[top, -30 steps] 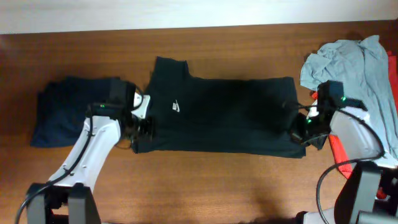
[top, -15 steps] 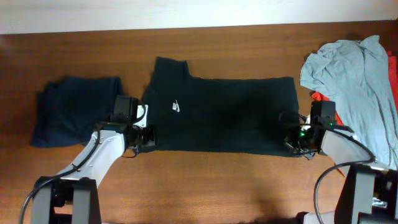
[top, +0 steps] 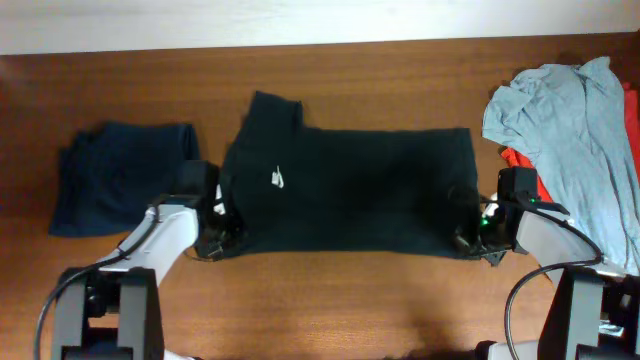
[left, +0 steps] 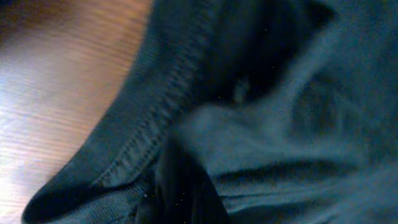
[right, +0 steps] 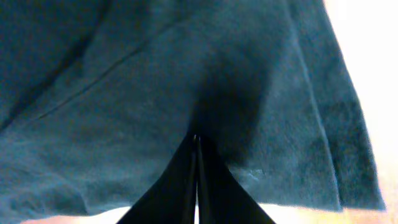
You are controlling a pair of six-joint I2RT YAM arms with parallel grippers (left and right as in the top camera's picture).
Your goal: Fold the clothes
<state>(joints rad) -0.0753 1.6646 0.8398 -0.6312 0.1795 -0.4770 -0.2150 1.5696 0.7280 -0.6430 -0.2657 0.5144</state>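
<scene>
The clothes, a black T-shirt point(top: 350, 190) with a small white logo point(top: 278, 178), lies spread flat across the middle of the table, collar end to the left. My left gripper point(top: 222, 236) is at its front left corner. In the left wrist view, bunched cloth and a stitched hem point(left: 168, 93) wrap the dark fingers point(left: 186, 190), which are shut on the shirt. My right gripper point(top: 466, 238) is at the front right corner. Its fingers point(right: 214, 186) are pressed together, pinching puckered fabric point(right: 249, 99) at the tips.
A folded dark navy garment point(top: 120, 175) lies left of the T-shirt, close to my left arm. A crumpled light grey shirt point(top: 565, 120) lies at the right edge with a red garment point(top: 518, 160) partly under it, just behind my right arm.
My left gripper has closed on the shirt's front left corner. Both grippers have shifted toward the table's front edge, and the shirt's front hem and logo moved slightly with them.
</scene>
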